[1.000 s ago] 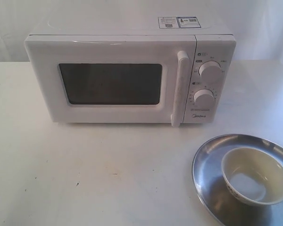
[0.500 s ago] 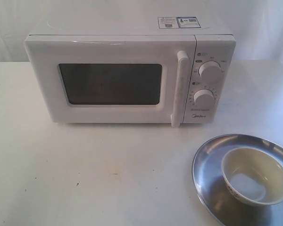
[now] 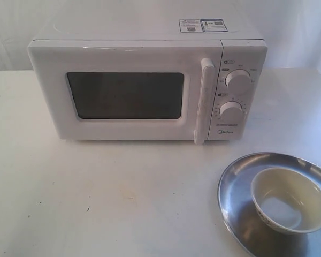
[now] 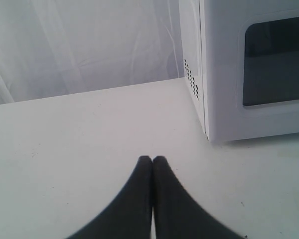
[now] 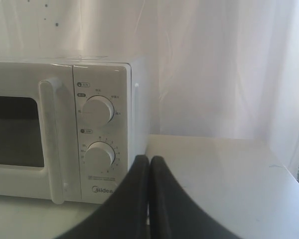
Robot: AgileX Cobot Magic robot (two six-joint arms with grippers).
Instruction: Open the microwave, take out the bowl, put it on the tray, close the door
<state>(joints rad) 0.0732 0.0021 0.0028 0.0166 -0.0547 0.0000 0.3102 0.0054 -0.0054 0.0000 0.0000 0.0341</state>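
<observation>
While the door (image 3: 125, 53) stood closed, bowl (image 3: 290, 201) sat in tray (image 3: 234, 188); my left pincer (image 4: 152, 159) and right pincer (image 5: 150, 158) were clenched, empty.

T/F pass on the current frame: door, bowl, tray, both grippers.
1. The door of the microwave is shut. True.
2. The bowl sits inside the microwave. False: it stands on the tray.
3. The left gripper is shut on nothing. True.
4. The right gripper grips the door handle. False: it is shut, empty and clear of the handle.
5. The tray lies behind the microwave. False: it lies in front of it, toward the right in the exterior view.
</observation>
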